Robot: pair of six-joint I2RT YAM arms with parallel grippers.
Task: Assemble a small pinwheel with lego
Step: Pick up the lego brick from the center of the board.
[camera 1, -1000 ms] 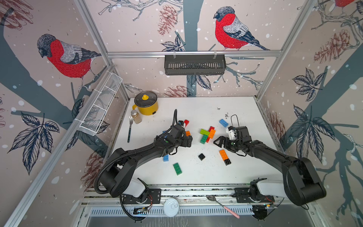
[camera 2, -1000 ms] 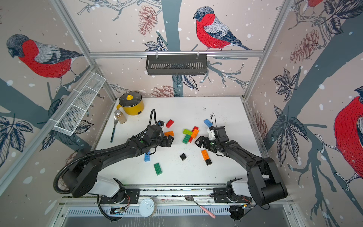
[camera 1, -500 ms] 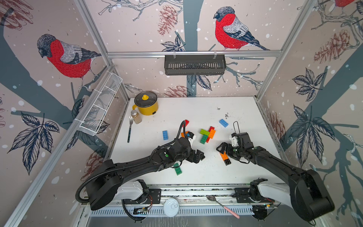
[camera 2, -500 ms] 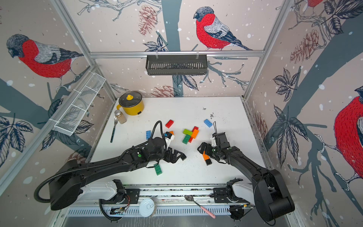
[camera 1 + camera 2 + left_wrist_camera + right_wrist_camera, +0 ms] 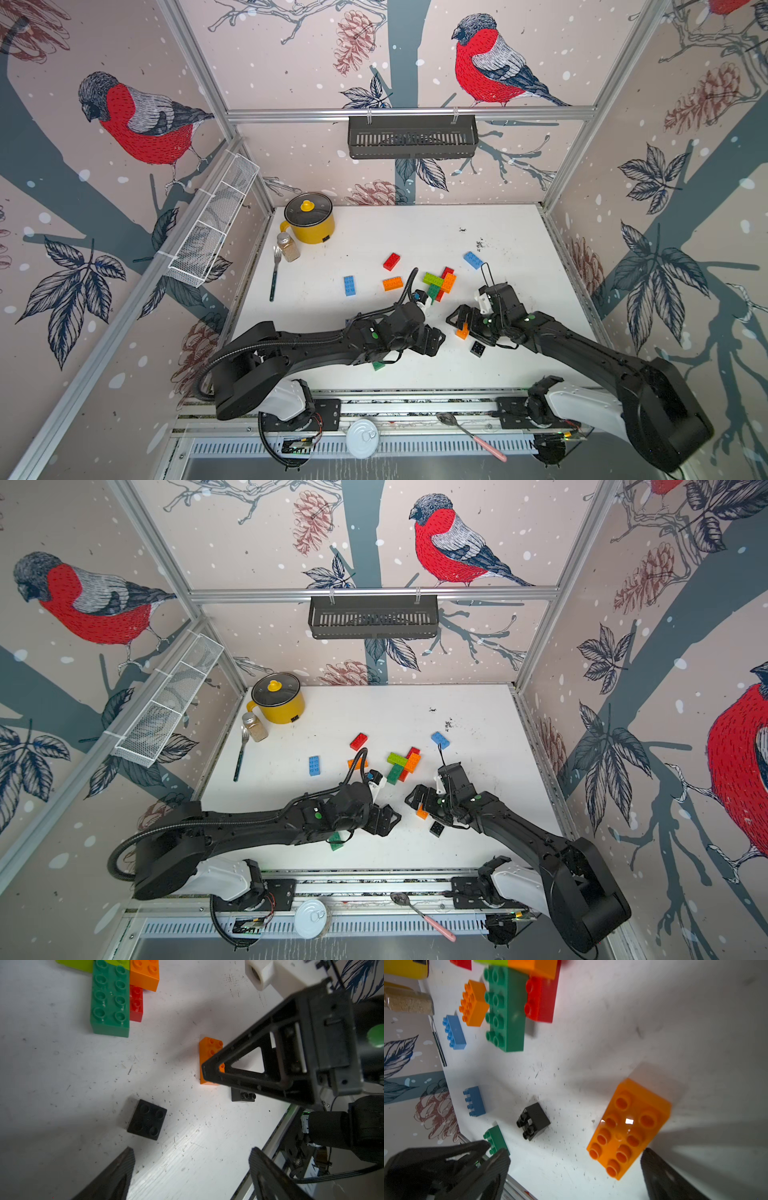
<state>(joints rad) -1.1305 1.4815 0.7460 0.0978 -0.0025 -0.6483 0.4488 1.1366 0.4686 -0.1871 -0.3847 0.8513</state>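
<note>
In both top views the part-built lego pinwheel of lime, dark green, orange and red bricks lies mid-table. My left gripper is open and empty, low over the table just short of a black square. My right gripper is open around one end of a loose orange brick, without gripping it. A second black square sits by that brick. Loose red, orange and blue bricks lie behind.
A dark green brick pokes out from under my left arm, and another blue brick lies at the back right. A yellow pot, a spice jar and a fork stand at the back left. The two grippers are close together.
My left arm swung from the bricks at mid-left toward the front centre, near the black square, and its jaws narrowed slightly. My right gripper came forward and down over the loose orange brick.
</note>
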